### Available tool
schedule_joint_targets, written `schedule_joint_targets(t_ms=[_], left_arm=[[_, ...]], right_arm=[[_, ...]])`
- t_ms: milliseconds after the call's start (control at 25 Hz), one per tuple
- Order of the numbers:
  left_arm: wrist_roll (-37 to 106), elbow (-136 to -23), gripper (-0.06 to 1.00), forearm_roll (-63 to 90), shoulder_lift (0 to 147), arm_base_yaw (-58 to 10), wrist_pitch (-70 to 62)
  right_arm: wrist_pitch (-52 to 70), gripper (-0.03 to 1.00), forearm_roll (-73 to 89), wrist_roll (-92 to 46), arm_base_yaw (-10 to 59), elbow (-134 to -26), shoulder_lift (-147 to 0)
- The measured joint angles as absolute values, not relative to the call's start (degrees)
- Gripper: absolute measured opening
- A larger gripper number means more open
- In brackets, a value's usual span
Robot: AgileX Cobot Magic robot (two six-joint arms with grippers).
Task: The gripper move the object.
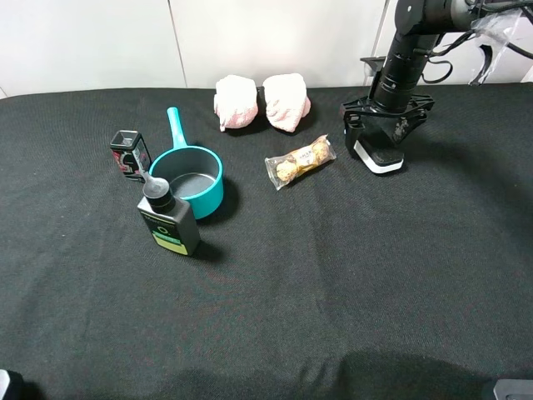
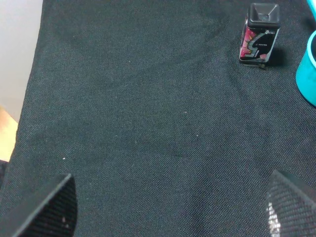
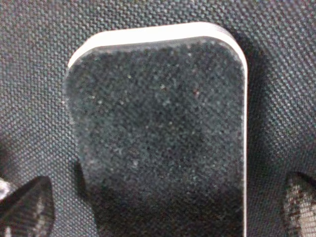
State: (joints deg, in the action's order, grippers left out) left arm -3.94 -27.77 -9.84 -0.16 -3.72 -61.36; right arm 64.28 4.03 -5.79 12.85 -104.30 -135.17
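Exterior high view: right gripper point(image 1: 376, 133) sits over the eraser point(image 1: 379, 160) at upper right of the frame, jaws spread wide w/ nothing held.

Eraser lies flat on the black cloth point(image 1: 350, 275), white base edge showing below the claw, black felt up; in the right wrist view the eraser point(image 3: 158, 138) fills the middle, w/ one fingertip point(image 3: 24, 205) at lower left and the other at lower right, both off its sides, not touching. Left gripper point(image 2: 168, 205) shows only in the left wrist view, its 2 tips far apart at the bottom corners over bare cloth, nothing betw. them. Center left: teal pan point(image 1: 188, 171), black bottle w/ green label point(image 1: 169, 218) just in front, small black box point(image 1: 130, 154) beside. Wrapped snack point(image 1: 300, 161) near center; 2 pink cloths point(image 1: 261, 102) top center.
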Motion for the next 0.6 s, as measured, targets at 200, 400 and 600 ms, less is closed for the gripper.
schedule_joint_targets(t_ms=[200,400,600], left_arm=[[-3.94,-27.77,0.76,-9.84,-0.16,-3.72,-61.36],[-3.94,-27.77,0.76,-9.84,-0.16,-3.72,-61.36],[-3.94,-27.77,0.76,-9.84,-0.16,-3.72,-61.36]], right_arm=[[66.66,0.69,4.69,-6.43,12.85,-105.45,-135.17],[69.25,0.69,5.32,-7.21,12.85,-110.16,-134.26],[69.6,0.69,5.93,-7.67,12.34,-110.52,-130.21]])
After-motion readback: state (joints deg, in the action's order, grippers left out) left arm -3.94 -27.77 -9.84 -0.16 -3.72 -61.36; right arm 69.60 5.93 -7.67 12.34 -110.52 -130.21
